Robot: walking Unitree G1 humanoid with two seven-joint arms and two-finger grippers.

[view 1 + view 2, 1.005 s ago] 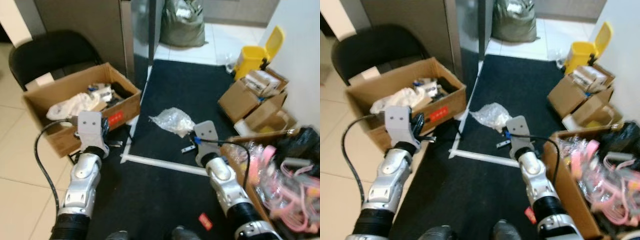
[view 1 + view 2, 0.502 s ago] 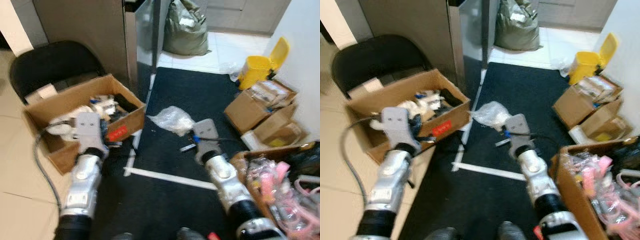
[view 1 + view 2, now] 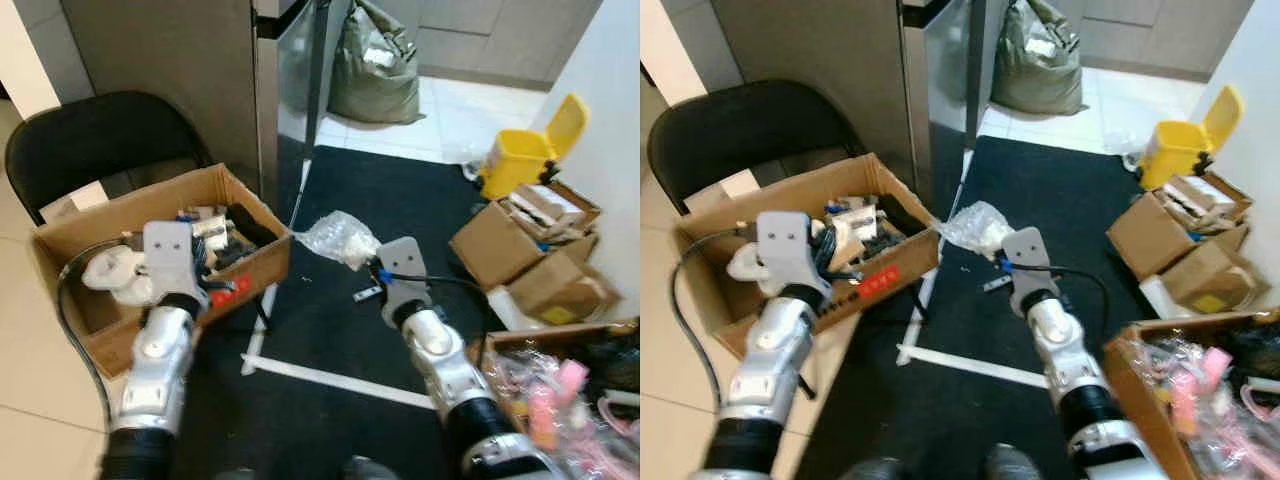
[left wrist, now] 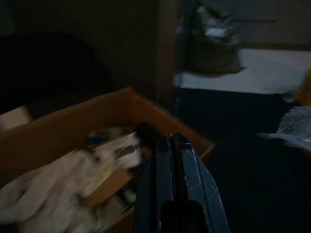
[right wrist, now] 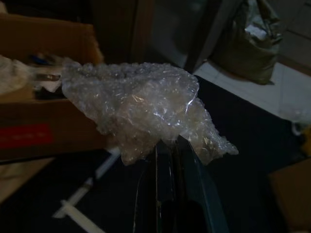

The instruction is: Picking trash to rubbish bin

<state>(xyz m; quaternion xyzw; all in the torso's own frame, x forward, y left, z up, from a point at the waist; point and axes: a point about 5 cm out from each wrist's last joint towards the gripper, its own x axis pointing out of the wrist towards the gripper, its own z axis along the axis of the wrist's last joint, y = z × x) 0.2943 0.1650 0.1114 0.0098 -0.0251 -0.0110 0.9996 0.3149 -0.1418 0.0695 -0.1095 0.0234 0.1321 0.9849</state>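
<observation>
Since a second ago the robot has walked forward, so the yellow bin (image 3: 523,150) and the green sack (image 3: 376,68) look closer, and the cardboard box (image 3: 160,250) full of odds and ends now sits right under the left arm. Held up over the black mat (image 3: 390,210) in front of the robot is the trash, a crumpled piece of bubble wrap (image 5: 141,109). The right gripper (image 5: 167,150) pinches it by its bottom edge, with both black fingers pressed tight on the plastic. It looks very light and soft, like a puffy little cloud. It bends and squashes with no trouble, and it will not break if it falls. It is a bit slippery too, so a thin pinch on one edge could let it slide out while the robot walks. A hold deeper in the bunched middle would probably be safer. The left gripper (image 4: 176,160) holds nothing, and its two fingers are pressed together, pointing over the cardboard box. The yellow bin stands well apart from the robot, at the far right by some smaller brown boxes (image 3: 530,245), with its lid up.
</observation>
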